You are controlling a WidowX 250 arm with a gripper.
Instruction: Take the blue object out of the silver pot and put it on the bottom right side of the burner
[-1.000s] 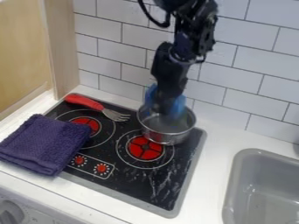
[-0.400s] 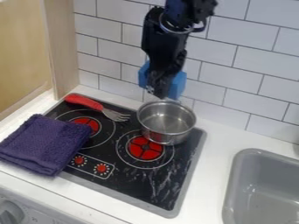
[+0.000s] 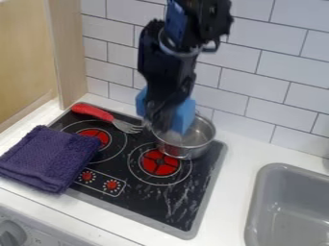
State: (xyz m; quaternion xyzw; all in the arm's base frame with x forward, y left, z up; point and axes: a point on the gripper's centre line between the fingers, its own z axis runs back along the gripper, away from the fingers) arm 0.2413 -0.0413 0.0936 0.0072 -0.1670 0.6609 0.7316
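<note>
The black gripper [image 3: 158,122] hangs over the left rim of the silver pot, shut on the blue object. Parts of the blue object [image 3: 183,116] show on both sides of the gripper, which hides its middle. Beneath and to the right stands the silver pot [image 3: 198,144], on the back right part of the black burner [image 3: 160,204]. The burner's bottom right area is bare black surface with pale scuffs.
A red-handled fork [image 3: 106,116] lies at the burner's back left. The folded purple towel [image 3: 48,156] covers its left edge. To the right is a grey sink [image 3: 259,192], and a tiled wall rises behind.
The gripper has lifted the blue object up out of the pot, then moved left and toward the camera with it, somewhat lower than in the middle frame. The pot has stayed put.
</note>
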